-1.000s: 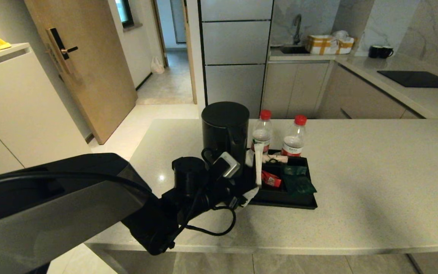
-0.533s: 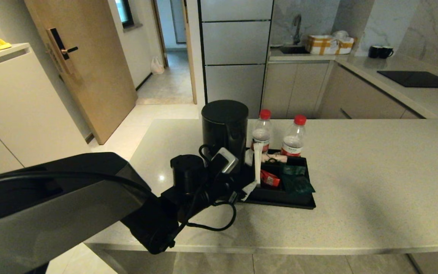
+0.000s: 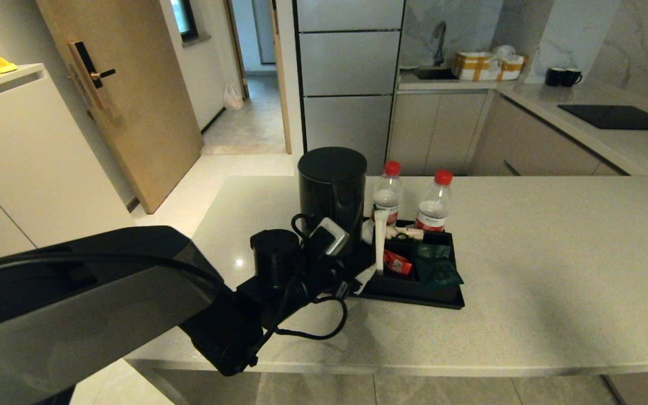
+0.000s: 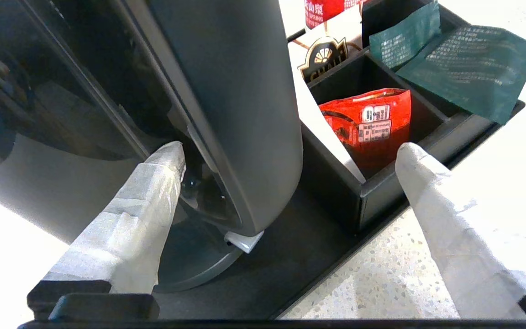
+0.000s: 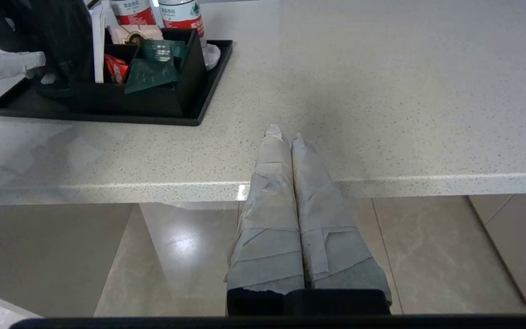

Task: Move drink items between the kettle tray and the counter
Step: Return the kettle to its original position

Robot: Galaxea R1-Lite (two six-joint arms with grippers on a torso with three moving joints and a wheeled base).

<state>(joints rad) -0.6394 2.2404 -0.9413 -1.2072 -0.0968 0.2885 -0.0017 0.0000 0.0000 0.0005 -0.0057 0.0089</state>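
Note:
The tall black kettle (image 3: 332,188) stands on its round base (image 4: 185,265) at the left end of the black kettle tray (image 3: 414,299). My left gripper (image 3: 353,265) is low at the tray's front edge and open. Its two taped fingers (image 4: 153,196) stand one on each side of the kettle's side handle (image 4: 240,100), close to it but not pressing. Two water bottles with red caps (image 3: 387,194) (image 3: 434,202) stand at the back of the tray. My right gripper (image 5: 286,135) is shut and empty, parked at the front edge of the speckled counter (image 3: 554,253).
The tray's boxed section holds a red sachet (image 4: 372,123), green sachets (image 4: 464,68) and a white stick (image 3: 380,242). My left arm covers the counter's front left. A second counter with a black cooktop (image 3: 619,117) lies far right, behind.
My left gripper has crept a little further in towards the kettle's handle. The kettle, bottles and right arm stay where they were.

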